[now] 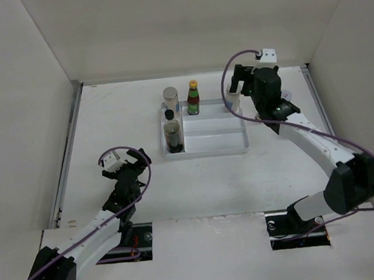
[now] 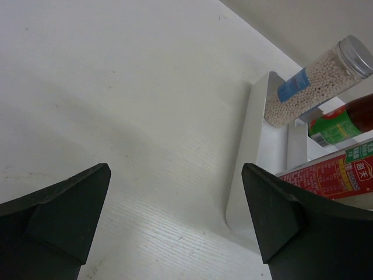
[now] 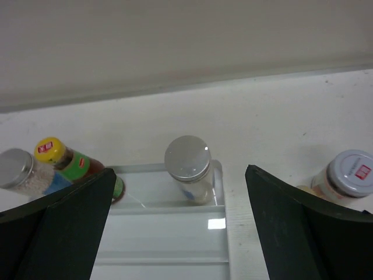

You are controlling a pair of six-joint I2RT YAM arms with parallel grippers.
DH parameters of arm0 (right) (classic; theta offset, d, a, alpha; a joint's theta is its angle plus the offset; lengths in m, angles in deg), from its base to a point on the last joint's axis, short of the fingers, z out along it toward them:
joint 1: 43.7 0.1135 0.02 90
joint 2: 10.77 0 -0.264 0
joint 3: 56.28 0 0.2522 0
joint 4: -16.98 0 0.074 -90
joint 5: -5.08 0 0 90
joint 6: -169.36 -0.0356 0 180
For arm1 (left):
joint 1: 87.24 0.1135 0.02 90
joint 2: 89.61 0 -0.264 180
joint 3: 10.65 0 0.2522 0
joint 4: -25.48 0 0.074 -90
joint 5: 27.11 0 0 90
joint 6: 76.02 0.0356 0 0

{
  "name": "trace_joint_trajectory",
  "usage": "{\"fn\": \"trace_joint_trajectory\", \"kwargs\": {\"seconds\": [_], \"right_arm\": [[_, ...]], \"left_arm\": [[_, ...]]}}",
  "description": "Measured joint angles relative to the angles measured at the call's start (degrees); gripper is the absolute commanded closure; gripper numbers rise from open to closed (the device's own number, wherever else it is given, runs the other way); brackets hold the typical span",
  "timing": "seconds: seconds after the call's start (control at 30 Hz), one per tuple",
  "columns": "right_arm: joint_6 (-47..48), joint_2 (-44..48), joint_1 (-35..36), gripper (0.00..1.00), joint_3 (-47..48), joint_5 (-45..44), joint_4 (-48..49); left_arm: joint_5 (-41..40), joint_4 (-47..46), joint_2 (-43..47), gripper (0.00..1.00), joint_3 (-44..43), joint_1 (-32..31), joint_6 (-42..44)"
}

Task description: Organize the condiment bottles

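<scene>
**One jar outside the tray**

Both hands gape empty: left hand (image 2: 175, 172) over the near-left worktop (image 1: 108, 120), right hand (image 3: 180, 170) above the tray (image 1: 207, 152) by the far edge. Bottles (image 1: 193, 98) stand inside. A white-lidded jar (image 3: 349, 175) stands outside, where the right arm could topple it.

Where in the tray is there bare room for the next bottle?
Free: the tray's near and middle rows, right of the dark-capped bottle. Tight: left column and back row, with pellet jar, red sauce bottle, back-right jar.
</scene>
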Motion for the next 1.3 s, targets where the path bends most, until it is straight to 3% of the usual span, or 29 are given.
{"fn": "trace_joint_trajectory", "kwargs": {"seconds": [0.03, 0.13, 0.17, 0.23, 0.3, 0.33, 0.47, 0.73, 1.03, 1.23, 1.3], "right_arm": [[-0.33, 2.71, -0.63, 0.04, -1.70, -0.44, 0.79], [-1.70, 7.43, -5.03, 0.44, -5.25, -1.27, 1.16], [-2.12, 7.82, -6.73, 0.49, -6.08, -1.46, 1.07], [-3.61, 7.56, -10.12, 0.44, -7.82, -1.77, 0.70], [-4.59, 6.34, -12.39, 0.21, -9.35, -1.79, 0.15], [-4.92, 5.49, -12.90, 0.15, -9.81, -1.70, -0.26], [-4.96, 1.68, -13.22, 0.09, -10.05, 0.09, -1.55], [-5.25, -4.66, -13.31, 0.20, -8.76, 2.86, -2.49], [-5.11, -7.54, -14.75, 0.37, -7.76, 2.95, -2.23], [-4.85, -10.16, -15.10, 0.51, -5.49, 2.93, -2.12], [-4.72, -10.51, -15.10, 0.59, -5.16, 2.86, -2.21]], "left_arm": [[0.09, -0.11, -0.50, 0.00, 0.00, 0.02, -0.04], [0.31, -0.57, -2.89, 0.00, -0.09, -0.26, -0.20], [0.26, -0.61, -4.07, 0.00, -0.31, -0.42, -0.22], [0.02, -0.31, -6.99, 0.00, -1.46, -0.52, -0.46], [-0.28, 1.16, -10.32, 0.00, -3.76, -0.50, -1.11], [-0.31, 2.23, -11.56, 0.00, -5.11, -0.46, -1.40], [0.28, 6.93, -13.46, 0.00, -9.81, 0.74, -2.25], [6.03, 10.86, -15.10, 0.00, -11.65, 5.79, -3.28], [7.98, 9.25, -14.60, 0.00, -10.12, 6.36, -4.33], [9.46, 7.06, -14.05, 0.00, -8.68, 6.36, -4.44], [9.86, 5.79, -13.49, 0.00, -7.67, 6.36, -4.46]]}}
